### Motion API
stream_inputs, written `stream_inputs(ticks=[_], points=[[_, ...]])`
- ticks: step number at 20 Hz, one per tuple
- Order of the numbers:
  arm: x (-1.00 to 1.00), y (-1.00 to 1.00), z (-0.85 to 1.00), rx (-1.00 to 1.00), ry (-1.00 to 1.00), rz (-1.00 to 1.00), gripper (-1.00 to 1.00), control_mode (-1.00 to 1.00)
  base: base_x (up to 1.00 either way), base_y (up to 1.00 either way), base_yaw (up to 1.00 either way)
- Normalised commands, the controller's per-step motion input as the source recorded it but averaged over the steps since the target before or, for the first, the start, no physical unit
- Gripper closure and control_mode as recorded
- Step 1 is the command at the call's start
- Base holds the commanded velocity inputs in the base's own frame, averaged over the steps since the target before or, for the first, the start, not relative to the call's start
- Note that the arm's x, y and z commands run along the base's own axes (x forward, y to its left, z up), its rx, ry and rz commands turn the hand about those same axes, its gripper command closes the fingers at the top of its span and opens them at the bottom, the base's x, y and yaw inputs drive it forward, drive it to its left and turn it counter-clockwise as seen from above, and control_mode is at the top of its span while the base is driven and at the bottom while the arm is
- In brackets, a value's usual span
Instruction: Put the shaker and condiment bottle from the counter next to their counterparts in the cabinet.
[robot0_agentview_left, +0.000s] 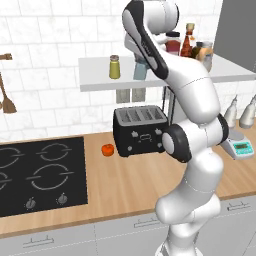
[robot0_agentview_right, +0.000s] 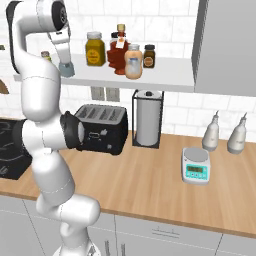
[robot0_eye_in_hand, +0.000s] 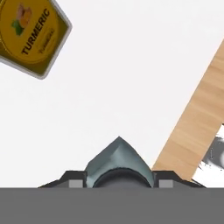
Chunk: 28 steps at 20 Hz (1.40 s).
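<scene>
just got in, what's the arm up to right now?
The arm is reaching up to the cabinet shelf with the pale blue shaker between the gripper fingers, base at the shelf board, near the yellow-green shaker. The condiment bottle already stands on the shelf by the red bottle.

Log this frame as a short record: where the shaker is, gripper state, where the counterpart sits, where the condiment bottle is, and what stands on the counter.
shaker: pale blue shaker at the white shelf, between the fingers
gripper: gripper shut on the shaker, over the shelf board
counterpart: yellow-green shaker upright on the shelf, just left of the blue one, apart from it
condiment bottle: tan-peach bottle already on the shelf, in front of the red bottle
counter: toaster, small red-orange item, paper towel holder, scale
task state: shaker not yet released
</scene>
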Motion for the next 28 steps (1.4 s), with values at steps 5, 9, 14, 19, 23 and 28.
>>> stream_inputs(ticks=[5,9,14,19,23,28], points=[[0.13,0.19,-0.34,0.0,0.05,0.0,1.0,-1.0,0.0,0.0,0.0],[0.0,0.22,-0.22,0.02,0.09,0.0,-1.0,-1.0,0.0,0.0,0.0],[0.03,0.0,0.11,0.1,0.02,0.0,-1.0,-1.0,0.0,0.0,0.0],[0.01,0.01,0.42,0.02,0.0,0.0,-1.0,-1.0,0.0,0.0,0.0],[-0.01,0.05,0.5,0.0,0.0,0.0,-1.0,-1.0,0.0,0.0,0.0],[-0.73,0.21,0.11,0.0,-0.05,0.0,-1.0,-1.0,0.0,0.0,0.0]])
